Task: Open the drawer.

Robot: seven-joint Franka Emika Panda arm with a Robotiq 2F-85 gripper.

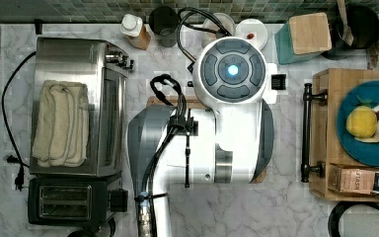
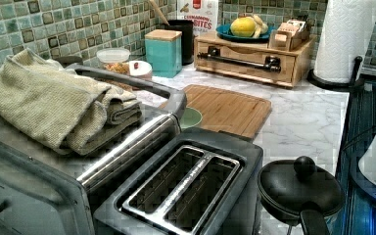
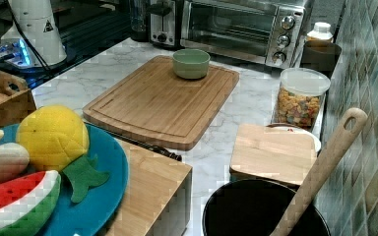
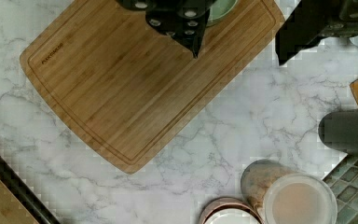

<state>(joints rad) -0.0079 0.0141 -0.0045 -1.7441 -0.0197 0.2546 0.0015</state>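
We see a marble kitchen surface (image 1: 256,207) from several sides. In the top view the white robot arm (image 1: 227,108) hangs over the middle of the surface, above a large wooden cutting board (image 3: 162,101). In the wrist view the gripper (image 4: 186,23) appears as a dark shape over the far end of that board, and its fingers are partly spread. The drawer (image 2: 247,61) sits in a low wooden stand (image 1: 325,84) at the top view's right edge, well apart from the arm, and looks pushed in flush with the stand. A long black bar handle (image 1: 307,132) runs across its front; in the left view the handle (image 2: 240,59) faces the cutting board. On the stand rests a blue plate (image 1: 362,148) with toy fruit, including a yellow one (image 3: 51,135) and a watermelon slice (image 3: 17,201). A small green bowl (image 3: 191,63) stands on the board's end nearest a toaster oven (image 3: 241,27). A folded towel (image 1: 61,123) lies on the oven, a black toaster (image 2: 181,188) just beside it.
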